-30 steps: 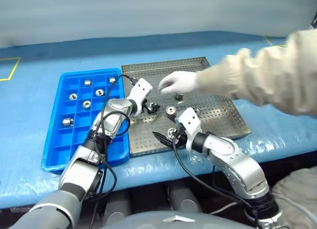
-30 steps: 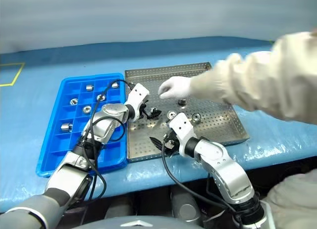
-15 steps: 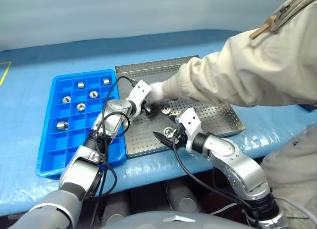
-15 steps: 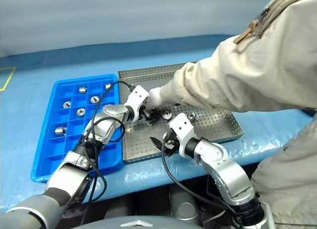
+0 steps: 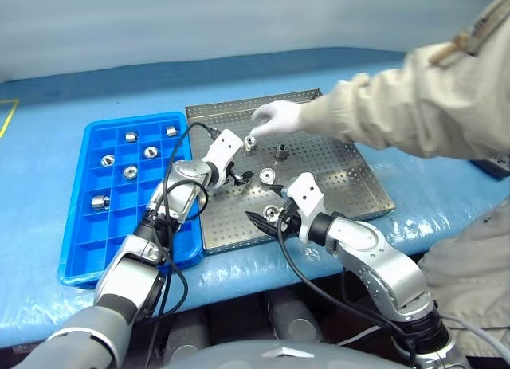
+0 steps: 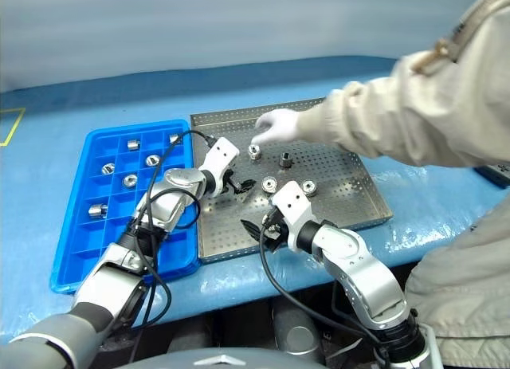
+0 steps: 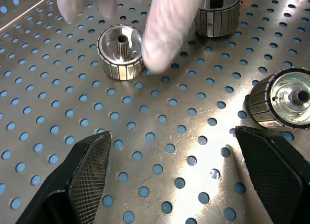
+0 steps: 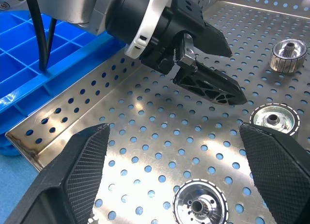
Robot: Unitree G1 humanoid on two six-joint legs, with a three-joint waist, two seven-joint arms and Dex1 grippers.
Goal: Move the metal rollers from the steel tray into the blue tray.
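Both grippers hold their jaws wide apart and empty over the steel tray (image 5: 351, 178) at frame centre: the left gripper (image 5: 243, 174) beside a metal roller (image 5: 268, 176), the right gripper (image 5: 263, 220) near the tray's front edge. A person's gloved hand (image 5: 279, 116) hovers by another roller (image 5: 250, 142). More rollers sit in the blue tray (image 5: 88, 241) at left
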